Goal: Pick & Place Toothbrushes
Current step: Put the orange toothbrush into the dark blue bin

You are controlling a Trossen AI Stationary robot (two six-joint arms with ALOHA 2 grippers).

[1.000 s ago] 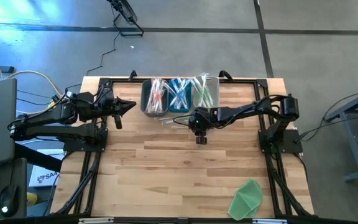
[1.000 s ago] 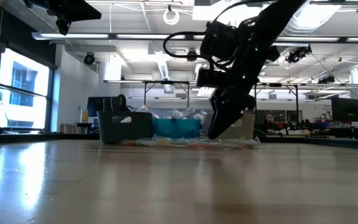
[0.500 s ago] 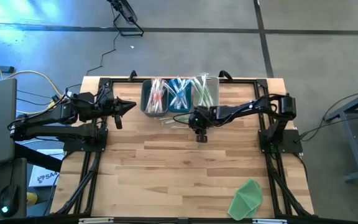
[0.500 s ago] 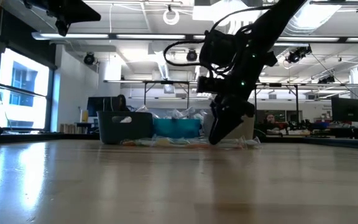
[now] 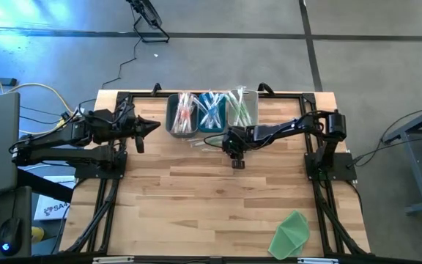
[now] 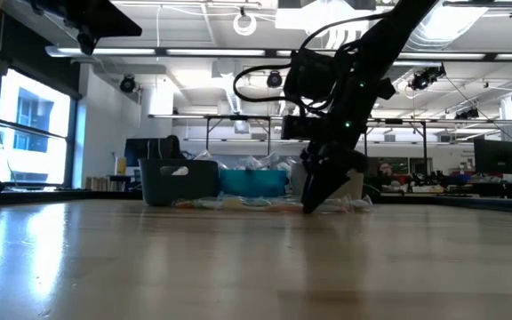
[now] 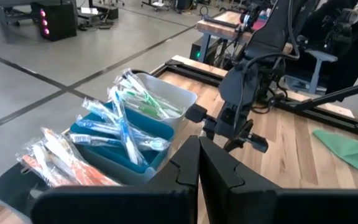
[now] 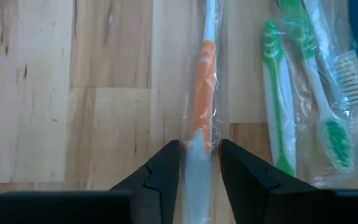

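At the far edge of the surface [image 5: 196, 198], high view: three bins [image 5: 212, 111] stand in a row, stuffed with wrapped toothbrushes [image 5: 183, 111]. A few loose ones [image 5: 204, 144] lie on the wood just in front of the bins. Your right hand [image 5: 234, 152] is down over that loose group. Left hand [image 5: 152, 126] waits near the far left corner, raised, fingers together, nothing in it.

Low view: right hand [image 6: 316, 197] tips reach down to surface level, right at the loose wrapped pieces in front of the bins.

Left wrist view: bins hold orange, blue and green brushes [image 7: 126, 127], each in a clear sleeve, heaped at angles. Left fingers meet with nothing between them.

Right wrist view: an orange-and-white toothbrush [image 8: 202, 99] in clear film lies lengthwise between the right fingers [image 8: 160, 168], which flank its handle narrowly. Whether the fingers already touch the film, you cannot tell. Two green brushes [image 8: 277, 99] lie just beside it.

Handling, judged: very light, stiff stick, but the film is slick and crinkly and may slide. Take hold across the handle mid-length, where it is thickest, not the bristle end. Mind the neighbouring sleeves; they could drag along.
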